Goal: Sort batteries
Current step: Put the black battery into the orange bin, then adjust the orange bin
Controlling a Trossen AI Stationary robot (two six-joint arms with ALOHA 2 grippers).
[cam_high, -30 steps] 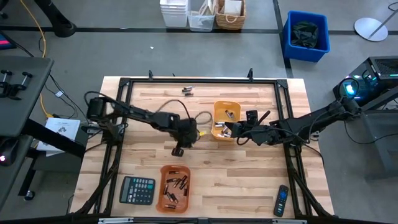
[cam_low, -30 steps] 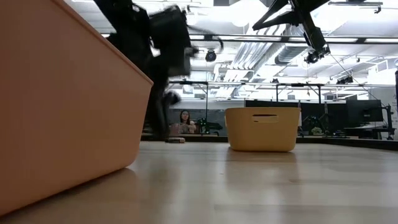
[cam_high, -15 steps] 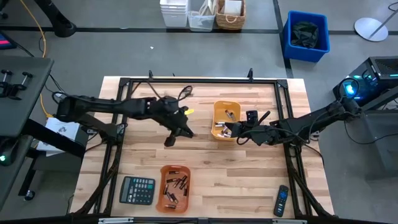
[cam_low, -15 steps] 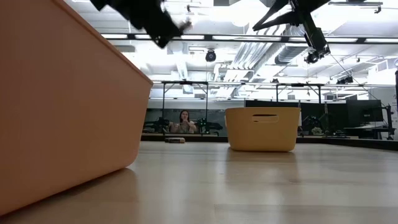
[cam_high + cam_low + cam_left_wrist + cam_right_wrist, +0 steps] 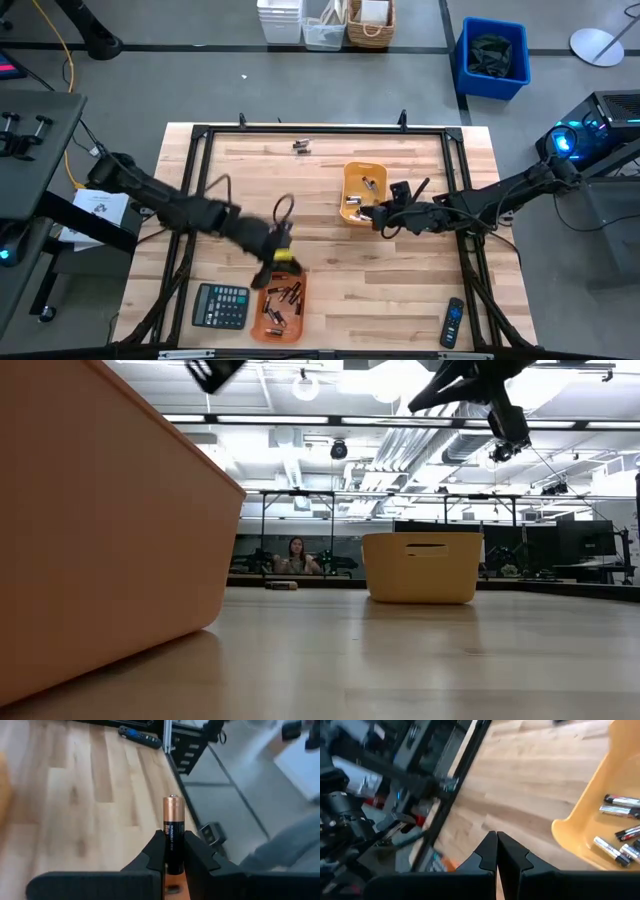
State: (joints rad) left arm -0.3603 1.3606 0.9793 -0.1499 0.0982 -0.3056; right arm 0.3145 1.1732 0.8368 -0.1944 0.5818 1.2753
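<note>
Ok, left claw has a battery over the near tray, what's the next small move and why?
Probably lower a little and open. The left claw is shut on a battery and hangs at the near tray's top edge, where other cells already lie. The right claw waits shut beside the far tray.

Battery (image 5: 171,831) copper-and-black; near tray orange, far tray yellow; table (image 5: 330,240) pale wood.

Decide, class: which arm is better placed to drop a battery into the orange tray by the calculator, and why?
Left. The left gripper already grips a battery and hovers at that tray; the right gripper is shut, empty, beside the other tray.
</note>
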